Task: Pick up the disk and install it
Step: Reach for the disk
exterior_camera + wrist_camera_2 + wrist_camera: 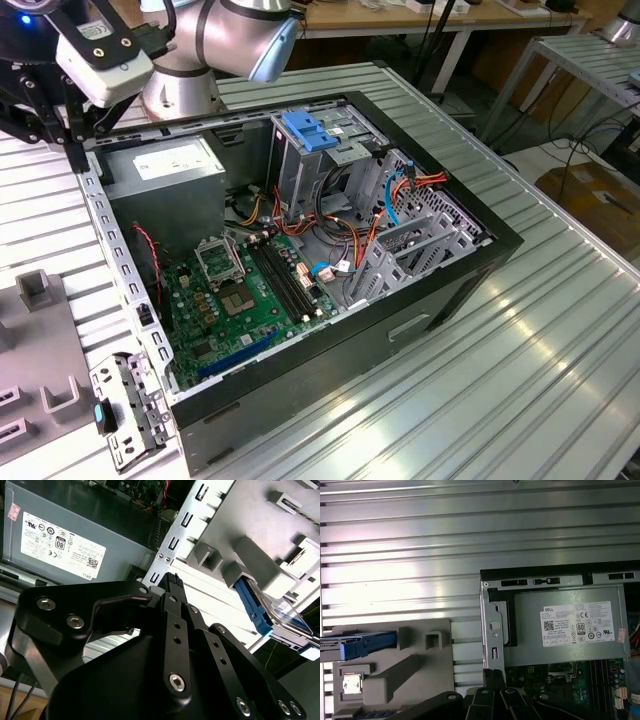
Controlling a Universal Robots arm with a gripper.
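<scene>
The disk rests in a grey holder beside the computer case, its blue side rail facing me. In the first wrist view the disk lies on the same grey holder. My gripper is shut with nothing in it. In the second wrist view its tips hang over the case's metal side rim, between the holder and the grey power-supply box. In the exterior view the gripper hangs at the case's far corner on the exterior view's left. It stands apart from the disk.
The open black computer case lies on a ribbed metal table. Inside are the green motherboard, coloured cables and a metal cage with a blue plastic top. A loose metal bracket lies by the case's near corner.
</scene>
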